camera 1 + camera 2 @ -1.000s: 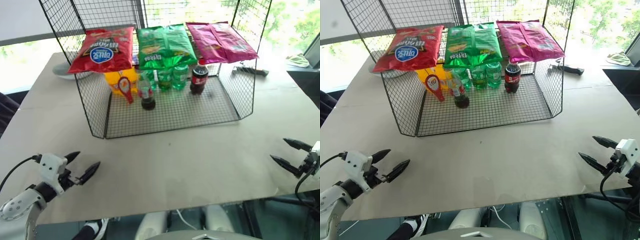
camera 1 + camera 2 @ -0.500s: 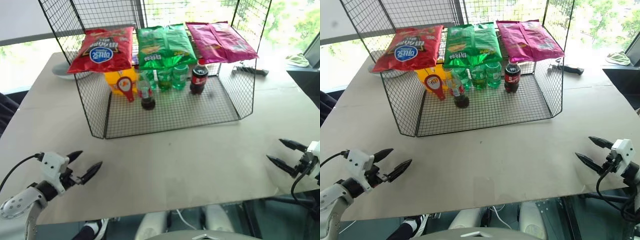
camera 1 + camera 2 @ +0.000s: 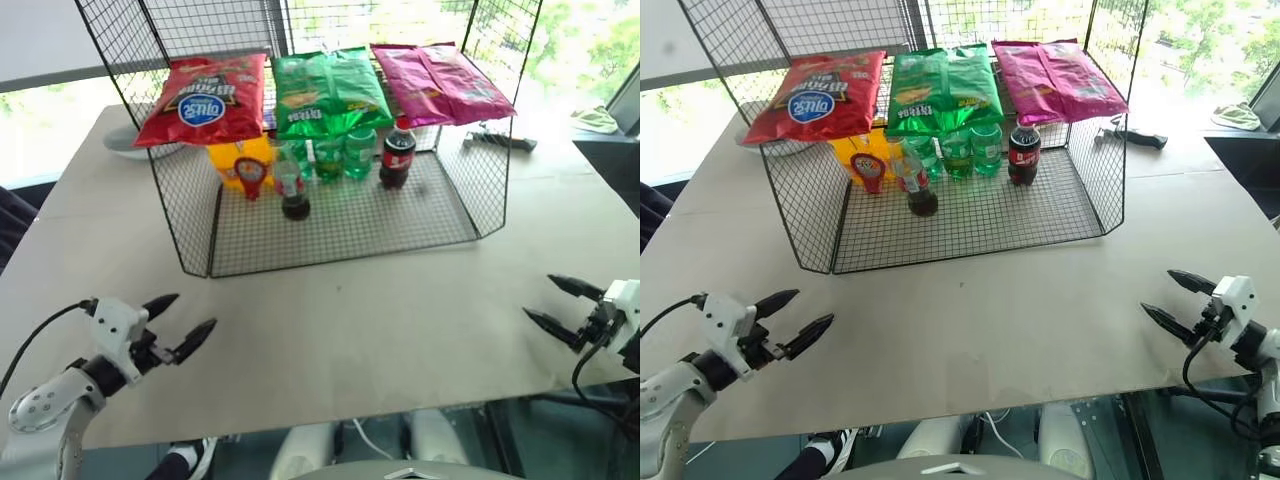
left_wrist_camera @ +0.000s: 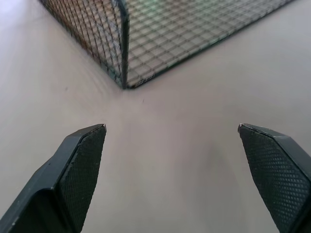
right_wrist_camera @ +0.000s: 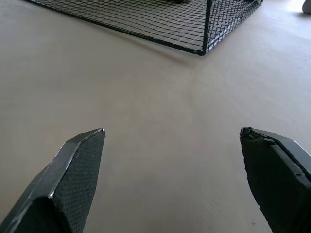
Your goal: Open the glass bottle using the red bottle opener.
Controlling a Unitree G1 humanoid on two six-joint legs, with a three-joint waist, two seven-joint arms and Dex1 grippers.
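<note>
While the head views take in the glass bottle (image 3: 293,190) and red bottle opener (image 3: 249,173) inside the wire rack (image 3: 340,225), both wrist views catch just a rack corner. The left gripper (image 3: 178,322) and right gripper (image 3: 562,307) hover wide open, empty, over the counter (image 3: 400,310), well apart from both.

We see a wide beige counter (image 3: 330,320) carrying a black wire rack (image 3: 340,225) at its middle. Behind the rack's left side a pale bowl (image 3: 130,145) rests on the counter, and at the far right a dark tool (image 3: 500,140) lies just beside the rack. The near counter surface is plain.
</note>
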